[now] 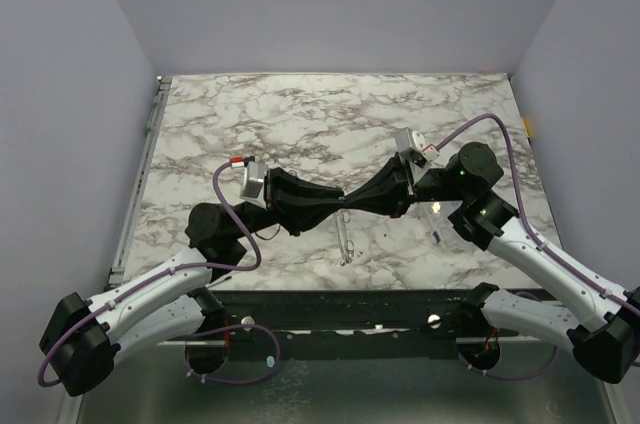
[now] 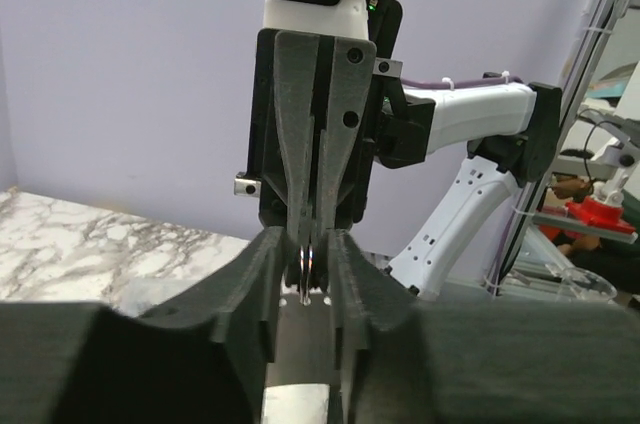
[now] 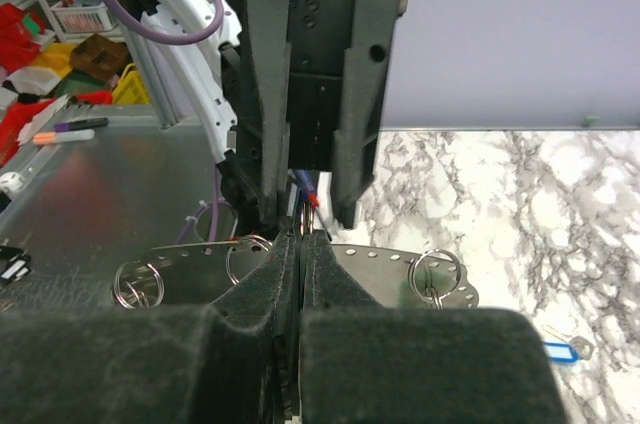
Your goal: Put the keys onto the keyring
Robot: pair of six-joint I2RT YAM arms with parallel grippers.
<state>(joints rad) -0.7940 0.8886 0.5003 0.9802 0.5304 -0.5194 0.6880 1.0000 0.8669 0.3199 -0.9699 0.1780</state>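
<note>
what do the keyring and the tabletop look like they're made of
keyring: thin grey metal by the look, glossy, with bright glints along its edge.
tabletop: white with grey marble veining, smooth. Whether it is real stone or a printed laminate, the pictures don't show.

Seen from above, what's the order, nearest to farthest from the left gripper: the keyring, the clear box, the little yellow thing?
1. The keyring, right at the left gripper, centre.
2. The clear box, to the right.
3. The little yellow thing, on the far right edge of the table.
</note>
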